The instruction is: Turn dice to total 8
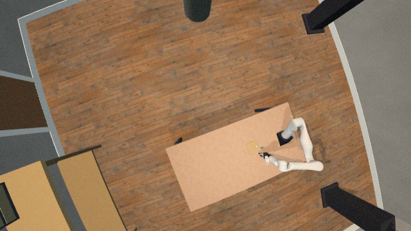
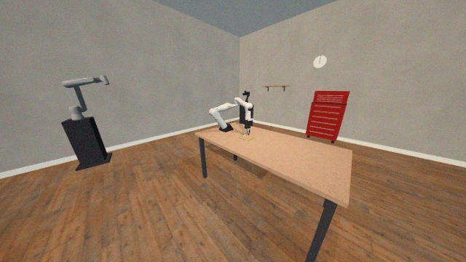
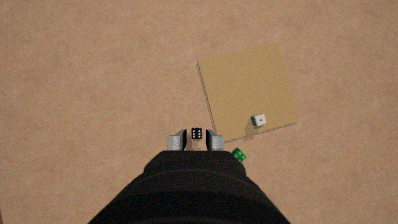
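My gripper (image 3: 196,136) (image 1: 260,154) (image 2: 248,134) is open and points down beside the mat. A black die (image 3: 196,133) lies in the gap between the fingers in the wrist view, with space on both sides; its upper face shows six pips. It is off the mat (image 3: 240,80) (image 1: 252,148) (image 2: 247,138). A white die (image 3: 259,120) (image 1: 257,146) rests on the mat near its lower edge, with one pip on top. A green die (image 3: 238,155) (image 1: 261,147) is off the mat, just outside its lower edge, partly hidden by the gripper body; its top number cannot be told.
The tan mat lies on the wooden table (image 1: 205,170) (image 2: 291,156). The arm's base (image 1: 284,138) (image 2: 226,127) stands on the table near the dice. The green die is close to the right side of the gripper body in the wrist view.
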Robot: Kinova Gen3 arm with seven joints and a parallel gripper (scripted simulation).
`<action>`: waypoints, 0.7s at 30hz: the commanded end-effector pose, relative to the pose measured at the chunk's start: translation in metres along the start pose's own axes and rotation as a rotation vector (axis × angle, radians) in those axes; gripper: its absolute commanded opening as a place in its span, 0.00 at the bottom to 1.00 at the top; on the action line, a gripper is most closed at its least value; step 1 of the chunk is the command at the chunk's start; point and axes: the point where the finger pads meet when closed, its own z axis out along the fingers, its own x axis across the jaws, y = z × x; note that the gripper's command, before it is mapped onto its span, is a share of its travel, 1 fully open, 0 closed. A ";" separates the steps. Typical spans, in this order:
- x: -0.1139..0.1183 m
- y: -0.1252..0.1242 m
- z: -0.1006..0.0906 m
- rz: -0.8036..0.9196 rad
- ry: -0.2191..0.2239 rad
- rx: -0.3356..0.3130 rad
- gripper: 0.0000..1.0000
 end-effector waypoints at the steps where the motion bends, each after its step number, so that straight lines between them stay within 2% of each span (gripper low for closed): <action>1: -0.002 -0.004 0.001 -0.004 -0.003 0.008 0.64; 21: -0.002 -0.004 0.019 -0.004 -0.003 0.008 0.64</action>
